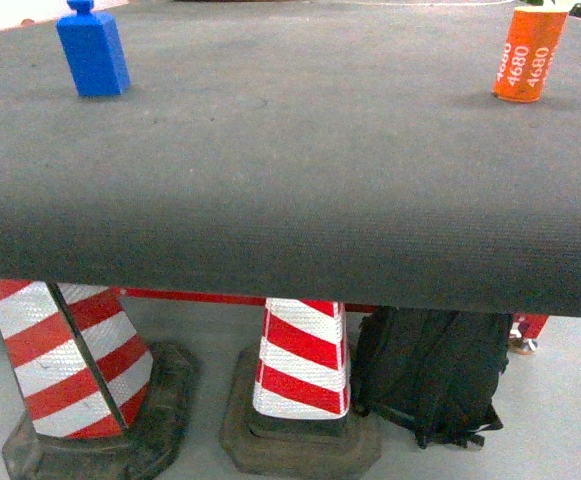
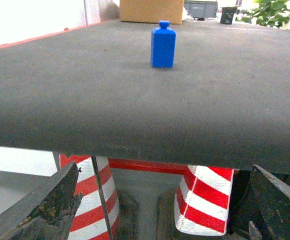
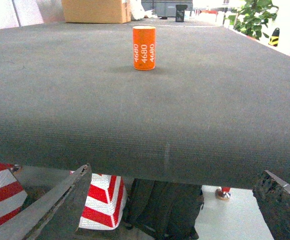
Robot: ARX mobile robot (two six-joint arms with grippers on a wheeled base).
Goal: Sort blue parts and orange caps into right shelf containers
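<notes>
Orange cap (image 3: 144, 48) beyond open right tool (image 3: 169, 205)

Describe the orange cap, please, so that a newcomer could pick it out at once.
Start at the wide dark grey table. The orange cap stands upright on the table's right side. It is the only orange cylinder, with white "4680" on its side, while the blue part at far left is boxy.

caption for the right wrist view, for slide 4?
Open right gripper below the table edge, facing an upright orange cap marked 4680.
</notes>
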